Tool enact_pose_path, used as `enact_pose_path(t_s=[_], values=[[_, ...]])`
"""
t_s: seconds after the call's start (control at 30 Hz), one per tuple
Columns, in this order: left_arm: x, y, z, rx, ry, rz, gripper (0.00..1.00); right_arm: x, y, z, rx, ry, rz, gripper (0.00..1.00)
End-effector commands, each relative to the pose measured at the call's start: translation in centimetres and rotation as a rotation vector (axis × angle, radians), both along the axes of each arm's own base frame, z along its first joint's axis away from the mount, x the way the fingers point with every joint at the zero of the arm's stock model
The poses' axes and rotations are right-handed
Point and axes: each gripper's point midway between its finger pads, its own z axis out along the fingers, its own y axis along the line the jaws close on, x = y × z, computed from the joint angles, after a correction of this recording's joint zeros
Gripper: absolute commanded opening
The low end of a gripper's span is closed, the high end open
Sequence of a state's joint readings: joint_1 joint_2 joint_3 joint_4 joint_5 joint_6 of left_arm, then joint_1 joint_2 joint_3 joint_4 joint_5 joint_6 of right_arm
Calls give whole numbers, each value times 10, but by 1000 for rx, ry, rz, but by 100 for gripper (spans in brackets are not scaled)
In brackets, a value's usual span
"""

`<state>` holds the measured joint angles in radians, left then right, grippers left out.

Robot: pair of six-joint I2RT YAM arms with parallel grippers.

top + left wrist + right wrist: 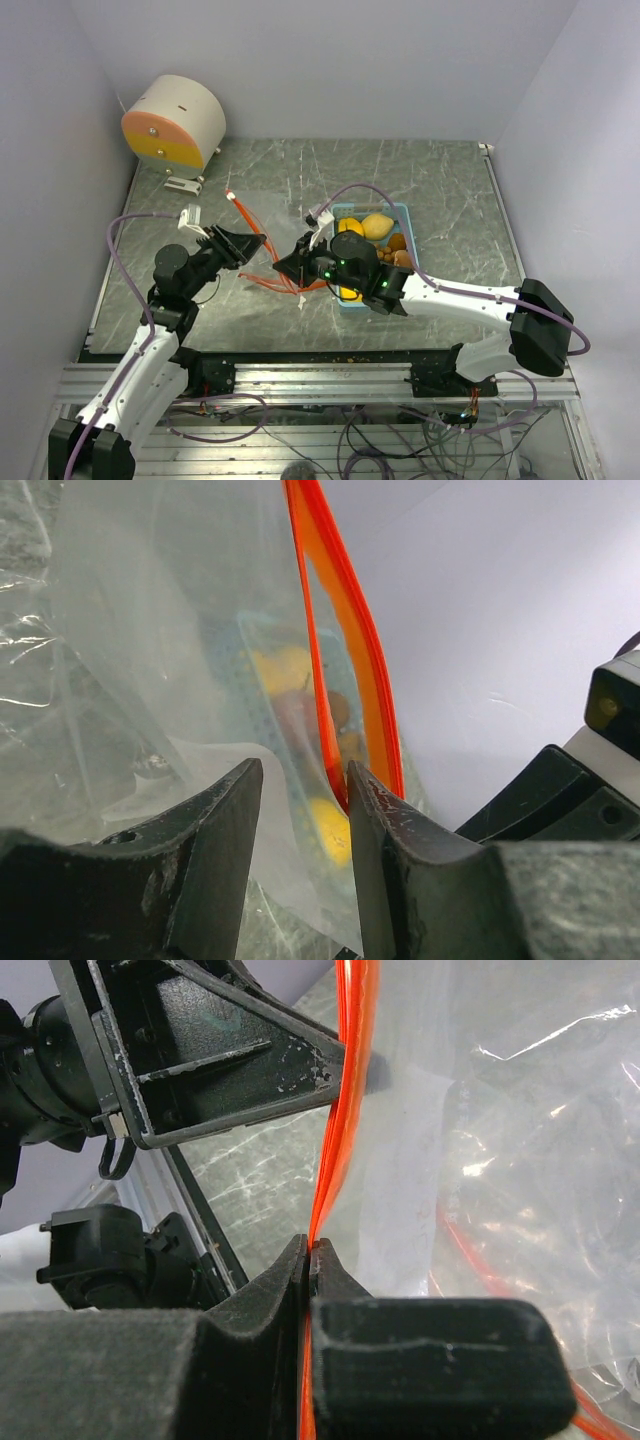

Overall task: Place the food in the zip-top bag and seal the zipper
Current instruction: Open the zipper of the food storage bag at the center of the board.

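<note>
Right jaws pinched the orange zipper (343,1110) of the zip-top bag (500,1160); left jaws stood spread around that zipper.

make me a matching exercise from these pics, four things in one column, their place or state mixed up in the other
Things:
1. right hand
2. left hand
3. yellow round fruit
4. cream and orange round drum

Places or states:
a. back left corner of the grey marbled table
b. in the light blue plastic tray
c. shut on the orange zipper strip of the clear plastic bag
d. fingers apart, beside the zipper strip

Pairs: 1-c, 2-d, 3-b, 4-a
</note>
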<state>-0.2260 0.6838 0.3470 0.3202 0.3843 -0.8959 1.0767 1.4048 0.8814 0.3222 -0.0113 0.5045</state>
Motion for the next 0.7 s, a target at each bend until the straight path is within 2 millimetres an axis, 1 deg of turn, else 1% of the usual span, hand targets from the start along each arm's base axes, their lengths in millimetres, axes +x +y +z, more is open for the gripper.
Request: enact_pose_path(t_s=[0.0, 0.13, 0.3, 0.4, 0.43, 0.47, 0.53, 0.57, 0.67], values=[[7, 6, 5, 31, -24, 36, 50, -5, 2, 27, 51, -46, 26, 0], [13, 5, 5, 36, -14, 39, 52, -9, 4, 22, 30, -52, 56, 0], [21, 5, 5, 53, 19, 49, 51, -15, 11, 4, -50, -73, 108, 0], [24, 6, 10, 65, 22, 57, 49, -15, 13, -7, -120, -96, 106, 0], [24, 6, 12, 68, 22, 58, 47, -14, 13, -10, -138, -102, 92, 0], [24, 7, 15, 72, 18, 59, 42, -13, 12, -12, -150, -107, 80, 0], [24, 8, 16, 80, 19, 64, 16, -9, 9, -14, -160, -113, 49, 0], [24, 9, 14, 86, 24, 70, 8, -8, 8, -15, -163, -113, 36, 0], [23, 11, 6, 107, 38, 80, 7, -2, 2, -13, -160, -119, -11, 0]])
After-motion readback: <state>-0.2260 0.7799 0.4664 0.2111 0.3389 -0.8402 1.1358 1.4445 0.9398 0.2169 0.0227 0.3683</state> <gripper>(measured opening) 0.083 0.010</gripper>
